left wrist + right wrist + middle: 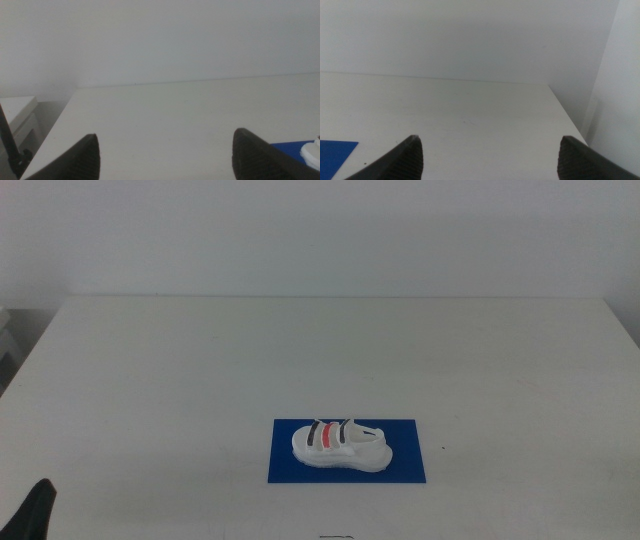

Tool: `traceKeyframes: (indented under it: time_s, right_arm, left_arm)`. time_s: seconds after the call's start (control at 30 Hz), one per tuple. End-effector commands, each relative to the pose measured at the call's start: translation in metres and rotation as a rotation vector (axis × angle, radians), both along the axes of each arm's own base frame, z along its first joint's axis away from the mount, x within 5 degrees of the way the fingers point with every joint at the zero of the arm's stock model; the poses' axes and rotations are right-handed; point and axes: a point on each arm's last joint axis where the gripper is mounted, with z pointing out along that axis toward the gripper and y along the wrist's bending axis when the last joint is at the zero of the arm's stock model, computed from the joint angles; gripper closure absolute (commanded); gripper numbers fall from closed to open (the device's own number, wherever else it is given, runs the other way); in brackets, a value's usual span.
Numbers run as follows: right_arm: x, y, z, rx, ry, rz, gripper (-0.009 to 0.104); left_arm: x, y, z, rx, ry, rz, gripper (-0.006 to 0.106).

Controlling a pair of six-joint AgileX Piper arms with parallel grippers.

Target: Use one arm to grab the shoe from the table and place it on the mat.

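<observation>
The shoe lies on the mat, straps up, near the table's front edge. Both grippers, left and right, wait with jaws spread wide; the dark shape at the bottom-left corner is probably the left one.

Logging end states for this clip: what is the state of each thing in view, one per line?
White sandal-like shoe with black and red straps: upright on its sole, resting on the mat, free of any gripper.
Flat dark-blue rectangular mat: flat on the table, shoe on it.
Plain white table: carries the mat.
Left gripper: open, holding nothing, low at the table's near left corner.
Right gripper: open, holding nothing, out of the middle view.
</observation>
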Motion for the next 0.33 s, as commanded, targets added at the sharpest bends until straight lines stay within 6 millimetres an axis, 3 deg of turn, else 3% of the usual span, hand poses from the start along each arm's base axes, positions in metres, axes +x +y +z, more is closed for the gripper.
traceKeyframes:
  time_s: [0.0, 0.3]
  right_arm:
    - [-0.0022, 0.0001, 0.0142, -0.015, -0.113, 0.001, 0.001]
    - [-0.0022, 0.0001, 0.0142, -0.015, -0.113, 0.001, 0.001]
  left_arm:
    - [-0.0019, 0.0007, 0.0095, -0.016, -0.105, 0.011, 0.012]
    - [-0.0018, 0.0047, 0.0095, -0.012, -0.105, 0.083, 0.012]
